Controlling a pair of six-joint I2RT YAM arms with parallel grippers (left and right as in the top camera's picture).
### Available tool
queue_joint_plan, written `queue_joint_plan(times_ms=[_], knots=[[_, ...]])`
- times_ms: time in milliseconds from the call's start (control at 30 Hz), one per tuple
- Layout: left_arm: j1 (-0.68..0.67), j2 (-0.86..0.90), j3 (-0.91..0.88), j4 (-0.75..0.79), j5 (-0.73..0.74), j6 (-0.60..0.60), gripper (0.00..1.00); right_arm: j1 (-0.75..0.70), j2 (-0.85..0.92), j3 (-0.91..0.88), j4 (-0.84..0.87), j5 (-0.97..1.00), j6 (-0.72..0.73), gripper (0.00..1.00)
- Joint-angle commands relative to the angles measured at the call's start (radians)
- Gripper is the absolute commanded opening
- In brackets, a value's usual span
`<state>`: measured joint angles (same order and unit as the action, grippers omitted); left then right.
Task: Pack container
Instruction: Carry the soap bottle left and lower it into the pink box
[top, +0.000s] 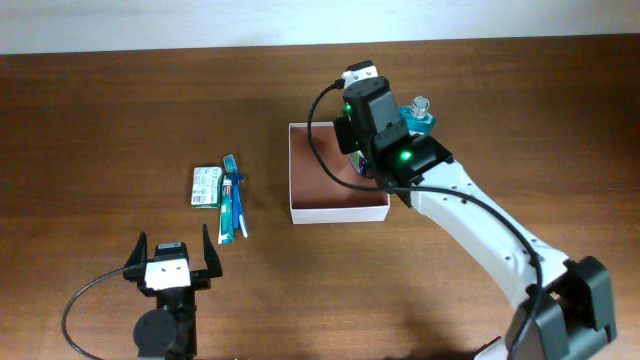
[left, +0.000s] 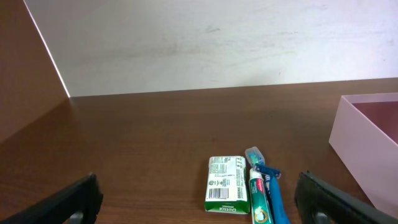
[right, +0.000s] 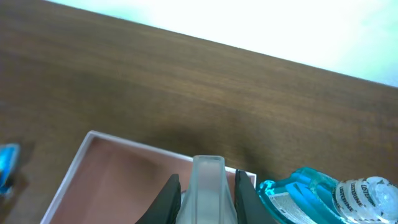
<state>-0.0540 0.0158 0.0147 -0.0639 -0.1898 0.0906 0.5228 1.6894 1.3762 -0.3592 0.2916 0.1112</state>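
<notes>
Dark brown wood grain on the desk (top: 120, 110), smooth with a faint sheen. Thin matt white walls on the container (top: 340, 213), card-like, reddish-brown and matt inside. Glossy printed wrap on the packet (left: 225, 184). Clear blue glossy plastic for the bottle (right: 298, 193). Frosted translucent plastic cap (right: 208, 171) in the right pincer (right: 207, 198), matt black.

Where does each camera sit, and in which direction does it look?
Overhead: fixed above the table, looking straight down; both arms show, the left gripper open.
Left wrist: low behind its spread fingers, facing across the table to the Dettol packet, toothpaste tube and container.
Right wrist: looking down past the right gripper, shut on a translucent cap, at the container and a blue bottle.
Shared: the container is in all three.
</notes>
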Motion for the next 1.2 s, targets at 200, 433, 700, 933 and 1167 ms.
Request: queue_joint_plan(times_ms=[200,433,700,933,1167], knots=[[0.002,-0.004,-0.006,0.0,0.011,0.016,0.99,0.009,0.045,0.017,0.064,0.126,0.09,0.13],[0.002,-0.004,-0.006,0.0,0.011,0.016,0.99,0.009,0.085,0.017,0.086,0.137,0.116,0.13],[0.002,-0.004,-0.006,0.0,0.011,0.016,0.99,0.006,0.119,0.017,0.091,0.169,0.115,0.13],[0.002,-0.004,-0.006,0.0,0.011,0.016,0.99,0.006,0.15,0.017,0.095,0.206,0.116,0.13],[0.002,-0.004,-0.006,0.0,0.011,0.016,0.99,0.006,0.15,0.017,0.09,0.23,0.117,0.13]])
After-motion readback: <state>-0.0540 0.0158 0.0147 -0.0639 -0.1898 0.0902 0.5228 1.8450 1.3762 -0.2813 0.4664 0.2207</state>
